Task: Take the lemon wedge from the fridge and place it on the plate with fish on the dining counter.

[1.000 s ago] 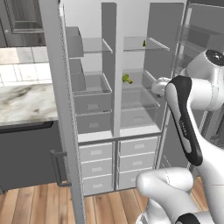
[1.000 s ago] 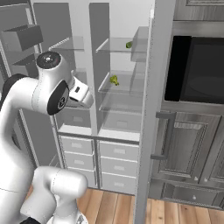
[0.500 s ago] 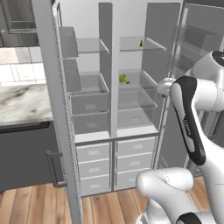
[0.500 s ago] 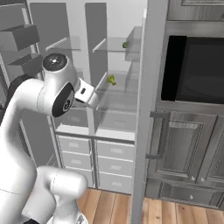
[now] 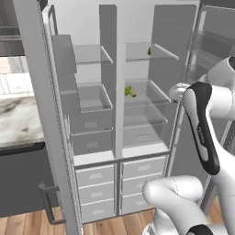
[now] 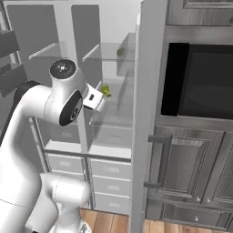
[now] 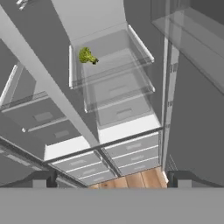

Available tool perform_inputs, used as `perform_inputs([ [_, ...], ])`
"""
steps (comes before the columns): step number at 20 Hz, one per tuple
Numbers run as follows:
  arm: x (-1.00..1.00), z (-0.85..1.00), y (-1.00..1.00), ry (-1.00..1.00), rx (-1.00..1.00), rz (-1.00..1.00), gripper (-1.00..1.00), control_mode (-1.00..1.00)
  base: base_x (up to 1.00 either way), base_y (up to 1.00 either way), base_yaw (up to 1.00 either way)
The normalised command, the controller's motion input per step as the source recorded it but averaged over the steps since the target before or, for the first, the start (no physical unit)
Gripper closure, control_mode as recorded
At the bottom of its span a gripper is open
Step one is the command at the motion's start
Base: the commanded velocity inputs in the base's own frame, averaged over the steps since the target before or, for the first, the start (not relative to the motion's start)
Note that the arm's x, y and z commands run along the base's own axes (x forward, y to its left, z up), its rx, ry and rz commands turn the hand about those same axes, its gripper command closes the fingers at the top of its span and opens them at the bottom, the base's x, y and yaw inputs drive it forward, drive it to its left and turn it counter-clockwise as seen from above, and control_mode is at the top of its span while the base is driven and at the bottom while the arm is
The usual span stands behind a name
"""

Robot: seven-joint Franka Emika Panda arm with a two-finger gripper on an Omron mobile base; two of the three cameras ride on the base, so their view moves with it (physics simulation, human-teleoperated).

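The fridge stands open before me, its two doors swung wide, the tall grey left door close to my left base camera and the right door edge-on in my right base view. Inside it, a central divider splits glass shelves on both sides, with grey drawers stacked beneath them. To the left of the fridge lies a stretch of veined marble counter; to the right, a dark oven is set into dark grey panelled cabinets. My arm reaches up toward the right-hand compartment, and my gripper has its jaws spread wide, with nothing between them, well short of the shelves. On the middle right shelf, near the divider, sits a small yellow-green piece, which looks leafy and lumpy in my hand view; I cannot tell whether this is the lemon wedge. A second tiny greenish item rests on the shelf above, toward the back, too small to make out.
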Motion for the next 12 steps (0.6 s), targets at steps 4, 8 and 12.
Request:
perform_inputs([
  [4,0.00,0.00,0.00,0.00,0.00,0.00,-1.00,1.00,0.75,0.00,-0.25],
  [8,0.00,0.00,0.00,0.00,0.00,0.00,-1.00,1.00,0.91,0.00,-0.22],
  [12,0.00,0.00,0.00,0.00,0.00,0.00,-1.00,1.00,0.53,0.10,-0.09],
])
